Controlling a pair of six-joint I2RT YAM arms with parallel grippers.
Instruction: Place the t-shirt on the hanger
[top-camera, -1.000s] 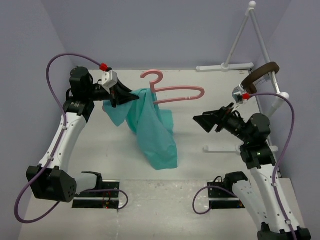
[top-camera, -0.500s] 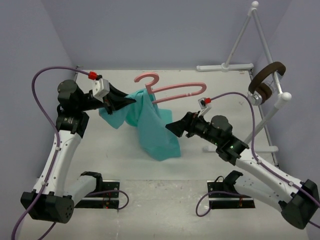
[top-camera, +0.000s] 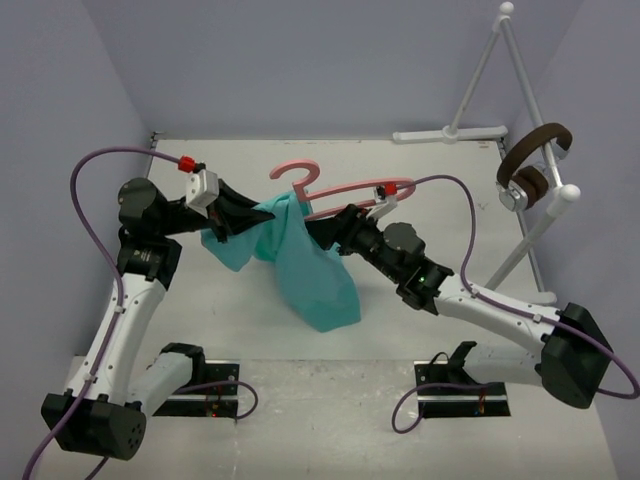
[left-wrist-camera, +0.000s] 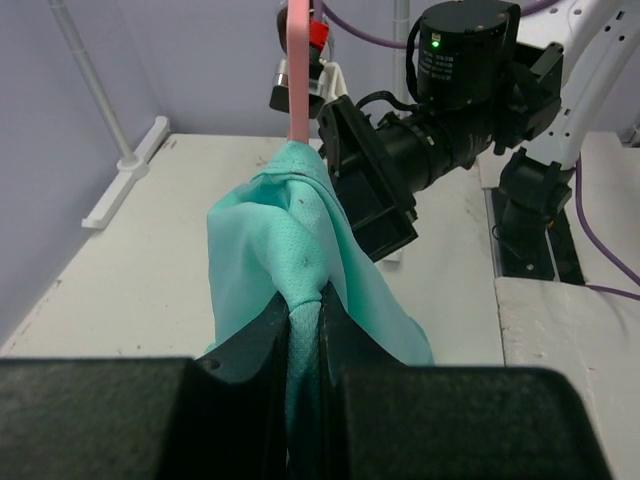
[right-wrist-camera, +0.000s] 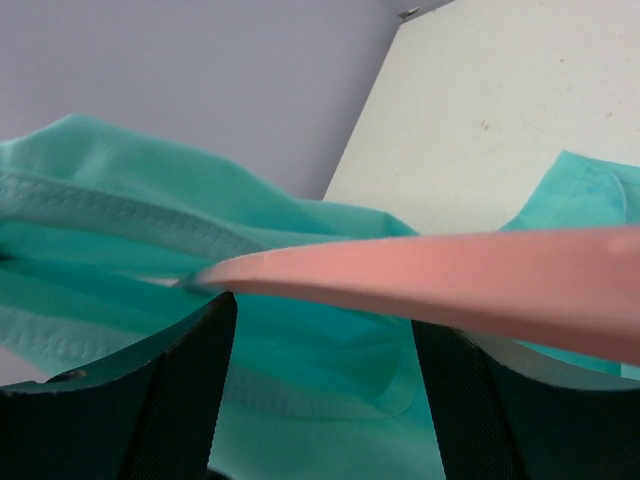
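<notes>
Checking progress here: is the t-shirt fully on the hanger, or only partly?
Partly on. One hanger end is covered by the t-shirt; the hook and other end are bare, and the left gripper pinches bunched cloth.

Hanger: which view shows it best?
Top external: the hanger shows hook and frame, one end inside the t-shirt. Left wrist catches only a thin pink strip; right wrist only one bar, close up.

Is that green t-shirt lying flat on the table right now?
No, the t-shirt hangs bunched up, pinched in the left gripper and draped over one end of the pink hanger.
</notes>
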